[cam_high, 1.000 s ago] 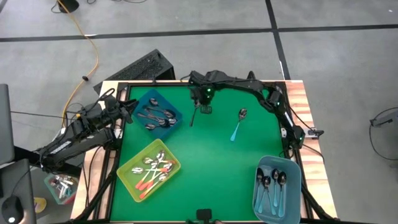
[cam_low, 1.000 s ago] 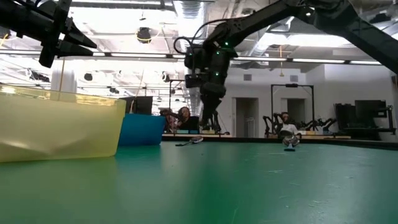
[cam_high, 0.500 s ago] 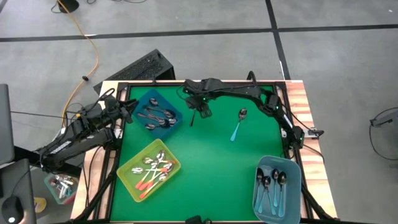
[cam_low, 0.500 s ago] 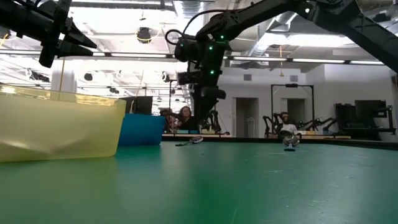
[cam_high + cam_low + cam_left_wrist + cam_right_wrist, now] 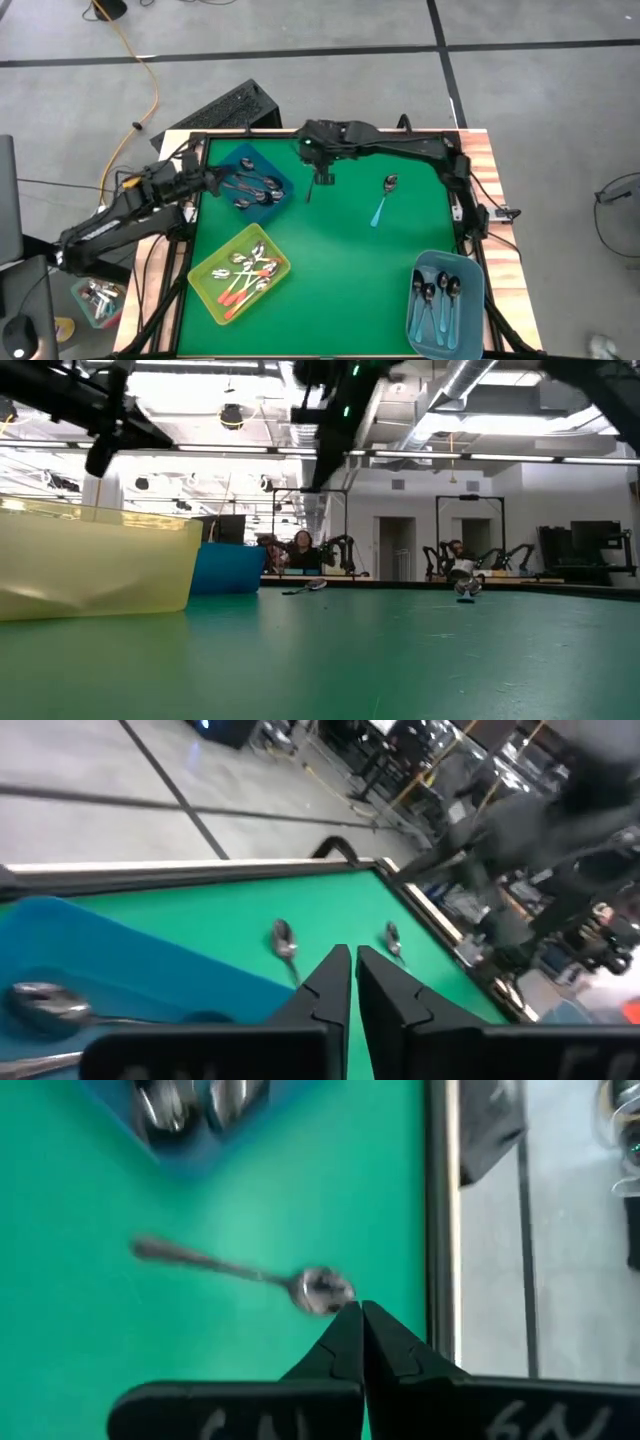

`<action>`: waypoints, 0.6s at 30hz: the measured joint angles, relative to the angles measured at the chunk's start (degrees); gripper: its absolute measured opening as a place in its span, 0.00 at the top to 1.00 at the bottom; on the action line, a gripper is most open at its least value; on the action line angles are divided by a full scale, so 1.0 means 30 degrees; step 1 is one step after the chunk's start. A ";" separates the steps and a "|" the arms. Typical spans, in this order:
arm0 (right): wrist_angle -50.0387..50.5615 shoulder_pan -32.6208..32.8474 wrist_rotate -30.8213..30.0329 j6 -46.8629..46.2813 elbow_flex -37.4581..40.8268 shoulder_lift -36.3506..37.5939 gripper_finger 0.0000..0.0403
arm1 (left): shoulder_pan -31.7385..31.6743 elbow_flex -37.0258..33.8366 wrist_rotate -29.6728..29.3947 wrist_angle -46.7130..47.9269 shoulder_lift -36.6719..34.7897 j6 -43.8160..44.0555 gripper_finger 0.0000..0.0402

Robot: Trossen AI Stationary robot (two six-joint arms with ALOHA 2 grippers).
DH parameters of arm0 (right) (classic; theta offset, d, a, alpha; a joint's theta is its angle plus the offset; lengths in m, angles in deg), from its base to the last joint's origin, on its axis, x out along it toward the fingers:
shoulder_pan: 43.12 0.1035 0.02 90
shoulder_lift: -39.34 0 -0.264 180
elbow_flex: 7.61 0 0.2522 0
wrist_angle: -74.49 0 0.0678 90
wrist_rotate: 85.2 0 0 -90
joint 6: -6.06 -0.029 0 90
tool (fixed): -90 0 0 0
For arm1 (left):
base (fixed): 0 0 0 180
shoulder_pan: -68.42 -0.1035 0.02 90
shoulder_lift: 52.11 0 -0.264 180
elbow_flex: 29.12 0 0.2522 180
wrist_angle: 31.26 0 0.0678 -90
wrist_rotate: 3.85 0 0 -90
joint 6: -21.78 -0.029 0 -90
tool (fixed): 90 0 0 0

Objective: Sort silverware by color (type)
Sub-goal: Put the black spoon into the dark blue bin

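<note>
Right gripper [image 5: 360,1315], fingers pressed together, hangs high above the dark grey spoon [image 5: 240,1273]; left gripper [image 5: 353,970], also pressed together, hovers over the dark blue bin [image 5: 95,960].

Right end effector [image 5: 359,1312] in the foreground, its two dark fingers [image 5: 341,1342] pressed together to a point, nothing between them. Just beyond the tips, a dark grey metal spoon [image 5: 245,1273] lying flat on the green worktop [image 5: 120,1350], bowl nearest the fingertips, handle stretching away from them toward the blue bin [image 5: 185,1120]. Clear of the spoon, that bin cut off at the frame edge, with spoon bowls [image 5: 160,1105] showing inside. Beside the spoon's bowl, on the side away from the handle, the worktop's dark edge rail [image 5: 438,1220], then grey floor [image 5: 570,1260] past it.
</note>
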 joint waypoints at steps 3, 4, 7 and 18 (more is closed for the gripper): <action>0.0008 0.0596 -0.0029 -0.0910 0.0022 0.1704 0.99 | 0.0199 0.0017 0.0375 -0.1935 0.2078 0.0651 1.00; -0.0035 0.0784 -0.0046 -0.1264 0.0022 0.2383 0.99 | 0.0265 0.0022 0.0446 -0.2515 0.2808 0.0847 1.00; -0.0177 0.1403 -0.0044 -0.2397 -0.0007 0.4301 0.98 | 0.0481 0.0120 0.0562 -0.3843 0.5312 0.1074 1.00; -0.0073 0.2802 -0.1592 -0.4788 0.0000 0.8318 0.99 | 0.1687 0.6529 0.0027 -0.2445 1.5353 -0.1956 1.00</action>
